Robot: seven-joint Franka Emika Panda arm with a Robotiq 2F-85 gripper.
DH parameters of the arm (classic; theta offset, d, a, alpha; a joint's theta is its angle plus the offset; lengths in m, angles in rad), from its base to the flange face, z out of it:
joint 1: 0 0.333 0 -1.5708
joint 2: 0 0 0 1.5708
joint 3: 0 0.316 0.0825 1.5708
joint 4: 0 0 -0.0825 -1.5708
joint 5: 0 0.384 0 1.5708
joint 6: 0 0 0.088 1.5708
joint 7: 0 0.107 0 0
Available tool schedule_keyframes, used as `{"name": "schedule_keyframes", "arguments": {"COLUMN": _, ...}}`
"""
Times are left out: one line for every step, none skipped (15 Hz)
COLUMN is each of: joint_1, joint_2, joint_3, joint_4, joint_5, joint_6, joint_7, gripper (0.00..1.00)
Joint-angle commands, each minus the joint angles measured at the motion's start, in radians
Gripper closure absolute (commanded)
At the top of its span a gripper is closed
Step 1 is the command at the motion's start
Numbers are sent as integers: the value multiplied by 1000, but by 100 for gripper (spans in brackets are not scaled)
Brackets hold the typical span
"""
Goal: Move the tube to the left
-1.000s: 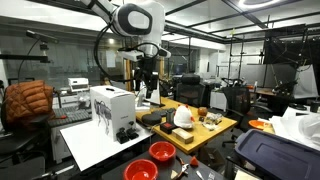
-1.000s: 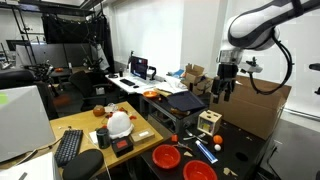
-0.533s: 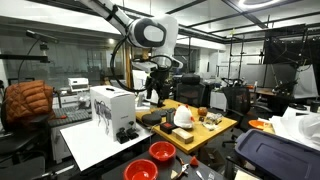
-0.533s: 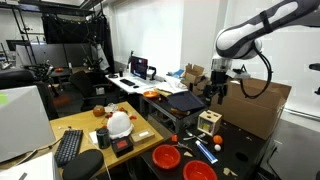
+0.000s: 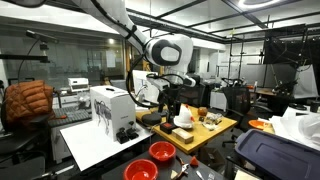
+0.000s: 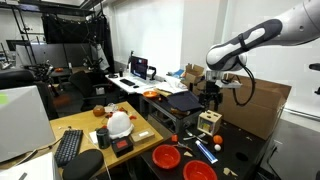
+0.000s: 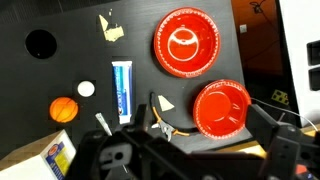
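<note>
**Exterior view, across the white bench.** Over the last second the arm (image 5: 166, 50) has swung away from the back of the room. It has come forward over the black table (image 5: 222, 126) and dropped lower. The gripper (image 5: 169, 104) hangs well above the work surface, jaws apart, holding nothing. The tube is too small to make out from here. Two red bowls (image 5: 162, 151) mark the black table where it should lie.

**Exterior view, from the keyboard side.** The same travel shows here: the gripper has moved in from the wall and sunk toward the wooden box (image 6: 209, 122). The tube (image 6: 205, 150) lies on the black tabletop (image 6: 245, 155), near the red bowls, and has not shifted. The gripper is well apart from it.

**Wrist view.** The tube (image 7: 121, 88) is now in the camera's field. It lies flat on the black surface, apart from both bowls, with a white ball (image 7: 86, 89) just beside it and an orange ball (image 7: 63, 109) near. The fingers (image 7: 100, 123) stand spread with nothing between them.

**Finding.** The approach is under way and the grasp has not begun. In the inspector's judgement, the next move calls for centring over the tube, turning the jaws across its narrow width, and descending. The nearby white ball risks being nudged.
</note>
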Motion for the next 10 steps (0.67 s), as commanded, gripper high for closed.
{"name": "schedule_keyframes", "arguments": {"joint_1": -21, "joint_2": 95, "joint_3": 9, "joint_4": 106, "joint_5": 4, "joint_6": -31, "joint_7": 56, "gripper": 0}}
{"name": "schedule_keyframes", "arguments": {"joint_1": -27, "joint_2": 119, "joint_3": 10, "joint_4": 130, "joint_5": 8, "joint_6": -34, "joint_7": 62, "gripper": 0}}
{"name": "schedule_keyframes", "arguments": {"joint_1": -36, "joint_2": 149, "joint_3": 10, "joint_4": 158, "joint_5": 13, "joint_6": -33, "joint_7": 70, "gripper": 0}}
{"name": "schedule_keyframes", "arguments": {"joint_1": -43, "joint_2": 174, "joint_3": 10, "joint_4": 185, "joint_5": 13, "joint_6": -38, "joint_7": 74, "gripper": 0}}
{"name": "schedule_keyframes", "arguments": {"joint_1": -54, "joint_2": 207, "joint_3": 10, "joint_4": 223, "joint_5": 16, "joint_6": -51, "joint_7": 78, "gripper": 0}}
{"name": "schedule_keyframes", "arguments": {"joint_1": -63, "joint_2": 236, "joint_3": 11, "joint_4": 257, "joint_5": 16, "joint_6": -61, "joint_7": 79, "gripper": 0}}
{"name": "schedule_keyframes", "arguments": {"joint_1": -73, "joint_2": 271, "joint_3": 8, "joint_4": 305, "joint_5": 9, "joint_6": -81, "joint_7": 79, "gripper": 0}}
{"name": "schedule_keyframes", "arguments": {"joint_1": -85, "joint_2": 298, "joint_3": 8, "joint_4": 347, "joint_5": 8, "joint_6": -101, "joint_7": 78, "gripper": 0}}
{"name": "schedule_keyframes", "arguments": {"joint_1": -98, "joint_2": 331, "joint_3": 8, "joint_4": 401, "joint_5": 8, "joint_6": -125, "joint_7": 76, "gripper": 0}}
{"name": "schedule_keyframes", "arguments": {"joint_1": -111, "joint_2": 364, "joint_3": 8, "joint_4": 456, "joint_5": 7, "joint_6": -154, "joint_7": 77, "gripper": 0}}
